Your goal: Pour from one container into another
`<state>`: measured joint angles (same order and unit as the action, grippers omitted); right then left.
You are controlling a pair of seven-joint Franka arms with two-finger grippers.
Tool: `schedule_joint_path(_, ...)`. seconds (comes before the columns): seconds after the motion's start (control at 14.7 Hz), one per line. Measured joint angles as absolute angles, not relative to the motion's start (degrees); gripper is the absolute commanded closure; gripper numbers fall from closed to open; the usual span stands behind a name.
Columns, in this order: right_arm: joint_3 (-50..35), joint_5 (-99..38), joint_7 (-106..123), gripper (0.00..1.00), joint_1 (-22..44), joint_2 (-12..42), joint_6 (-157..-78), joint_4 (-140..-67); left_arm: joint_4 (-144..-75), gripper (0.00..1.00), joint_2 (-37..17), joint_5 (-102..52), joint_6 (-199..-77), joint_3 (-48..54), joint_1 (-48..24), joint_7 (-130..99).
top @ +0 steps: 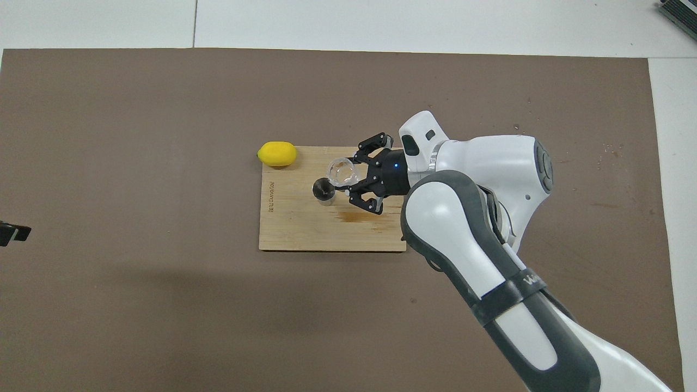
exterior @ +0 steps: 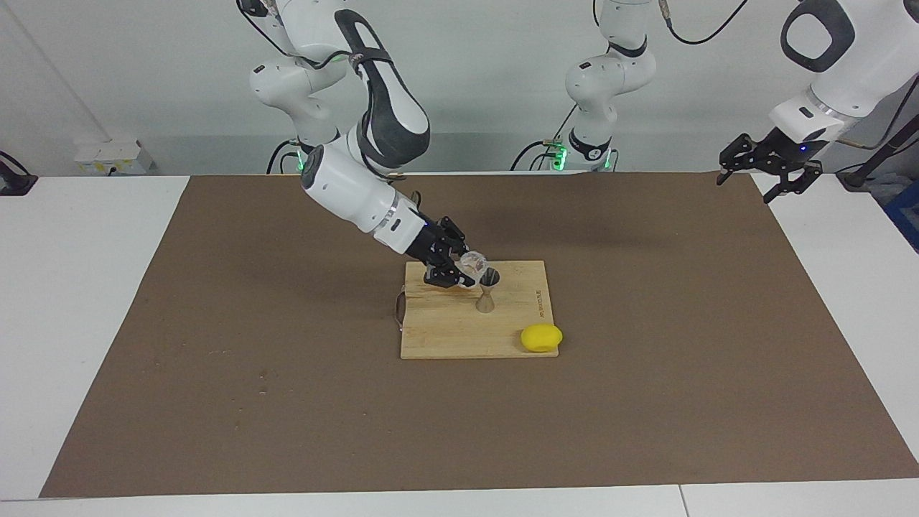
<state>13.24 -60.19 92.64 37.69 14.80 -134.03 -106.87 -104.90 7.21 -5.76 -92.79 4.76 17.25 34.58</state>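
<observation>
The right claw (exterior: pixel 467 271) is clamped on the clear glass cup (exterior: pixel 474 263), holding it tipped over the mouth of the metal jigger (exterior: pixel 487 290). The jigger stands upright on the wooden cutting board (exterior: pixel 445 330), near its middle. Any liquid in the cup or jigger is too hard to make out, and the claw's links hide part of the cup. A yellow lemon (exterior: pixel 541 338) lies on the board's corner toward the left arm's end of the surface. The left claw (exterior: pixel 768 172) waits, jaws spread and empty, raised over the brown mat's (exterior: pixel 215 323) edge; overhead, only a dark sliver of it shows.
</observation>
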Motion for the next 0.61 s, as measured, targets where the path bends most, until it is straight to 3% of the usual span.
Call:
schedule_joint_path(0.34, 15.22, -58.11, 90.41, 1.0, 39.87, 14.83, -134.03, -106.87, -102.57, 0.0, 7.64, -5.4, -90.26, 4.54, 17.26, 8.12)
schedule_joint_path(0.61, 16.43, -55.28, 87.81, 1.0, 41.77, 14.85, -134.03, -106.85, -101.56, 0.0, 7.8, -5.34, -89.79, 4.82, 16.84, 0.14)
